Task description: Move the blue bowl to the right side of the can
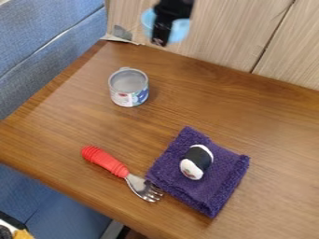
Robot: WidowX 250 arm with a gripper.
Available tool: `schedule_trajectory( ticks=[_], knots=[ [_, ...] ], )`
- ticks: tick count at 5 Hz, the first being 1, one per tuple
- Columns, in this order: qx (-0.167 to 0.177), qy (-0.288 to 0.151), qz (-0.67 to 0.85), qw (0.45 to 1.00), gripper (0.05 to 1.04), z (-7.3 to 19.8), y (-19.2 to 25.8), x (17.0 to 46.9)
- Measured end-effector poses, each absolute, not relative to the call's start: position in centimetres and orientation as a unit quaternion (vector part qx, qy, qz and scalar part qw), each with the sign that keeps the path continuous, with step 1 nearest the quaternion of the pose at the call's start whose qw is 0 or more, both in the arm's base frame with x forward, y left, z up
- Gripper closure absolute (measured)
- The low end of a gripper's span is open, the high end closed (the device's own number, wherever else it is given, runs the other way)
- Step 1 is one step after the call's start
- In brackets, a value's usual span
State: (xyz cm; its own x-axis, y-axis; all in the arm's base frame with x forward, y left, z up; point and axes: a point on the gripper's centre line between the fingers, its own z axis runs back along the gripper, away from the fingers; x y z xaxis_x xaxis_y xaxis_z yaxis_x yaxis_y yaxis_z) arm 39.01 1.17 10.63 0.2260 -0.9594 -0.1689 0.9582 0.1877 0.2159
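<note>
At the top edge of the camera view, the black gripper (160, 41) hangs down, in front of the wood panel behind the table. It overlaps the light blue bowl (181, 31), which is held up off the table and shows on both sides of the gripper. The gripper looks shut on the bowl's near wall. Below and to the left of them, the can (129, 87) stands upright on the wooden table, with a grey top and a printed label.
A purple folded towel (220, 180) lies at the lower right with a black and white sushi-like toy (196, 162) on it. A red-handled fork (107, 162) lies left of the towel, its tines at the towel's edge. The wood panel (230, 32) borders the table's back.
</note>
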Motion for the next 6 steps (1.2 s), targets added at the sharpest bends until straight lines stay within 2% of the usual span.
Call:
schedule_trajectory(
  ticks=[1, 2, 4, 6],
  knots=[
    [0.126, 0.003, -0.68, 0.722, 1.013, 9.1, -3.9, 37.1],
    [0.115, 0.009, -0.719, 0.686, 1.013, 7.2, -7.1, 35.3],
    [0.096, -0.008, -0.754, 0.65, 1.013, 4.5, -10.0, 33.2],
    [0.085, 0.003, -0.771, 0.632, 1.013, 3.4, -10.6, 32.8]
  ],
)
